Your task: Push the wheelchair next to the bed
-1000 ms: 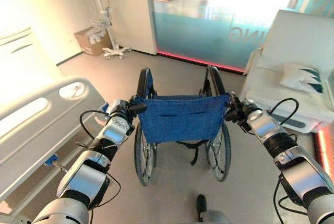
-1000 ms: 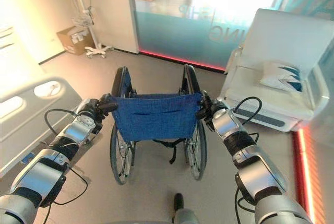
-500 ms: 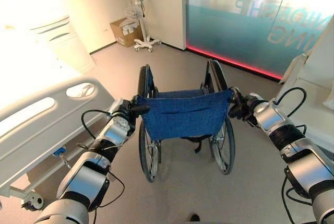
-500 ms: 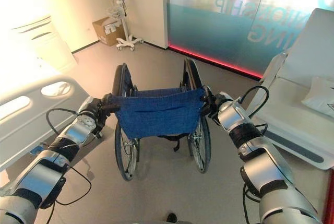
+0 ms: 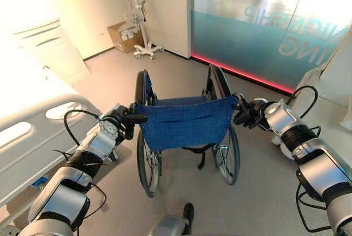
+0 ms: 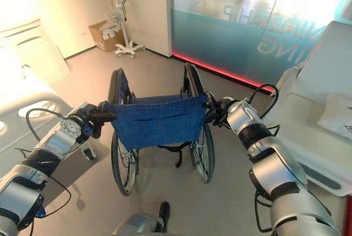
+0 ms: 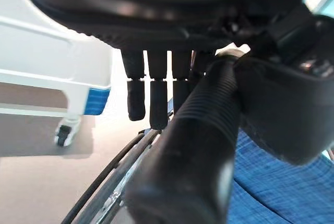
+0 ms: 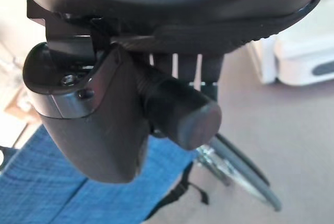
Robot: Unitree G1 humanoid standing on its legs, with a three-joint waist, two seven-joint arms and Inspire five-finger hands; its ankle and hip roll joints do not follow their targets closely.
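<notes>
The left robot hand [image 5: 118, 123] is clamped on the wheelchair's left push handle [image 7: 193, 130]; the left wrist view shows the ribbed grip lying in the palm with the thumb folded over it and the fingers [image 7: 151, 96] hanging behind. The right robot hand [image 5: 250, 114] grips the right push handle [image 8: 177, 110] in the same way, the round end of the grip poking out past the thumb.

The wheelchair [image 5: 184, 123] stands straight ahead, its blue back cloth [image 5: 181, 121] stretched between the two hands and its big wheels on the grey floor [image 5: 258, 192]. The bed [image 5: 33, 137] lies to the left of the wheelchair, its white side rail close to the left arm but with a strip of floor between rail and wheel.

Compared with a second ago, the scene has swung (the head camera has turned with the robot): the white couch [image 6: 324, 109] that sat just right of the wheelchair then now sits further off to that side, and the rail reaches less far toward the wheelchair. Both hands have kept their hold throughout. That suggests the wheelchair is being steered along the bed, so the push seems under way but not finished.

Beyond the wheelchair are a cardboard box [image 5: 122, 35], a wheeled stand [image 5: 142, 27] and a frosted glass wall [image 5: 258, 21] with a red strip at its foot.
</notes>
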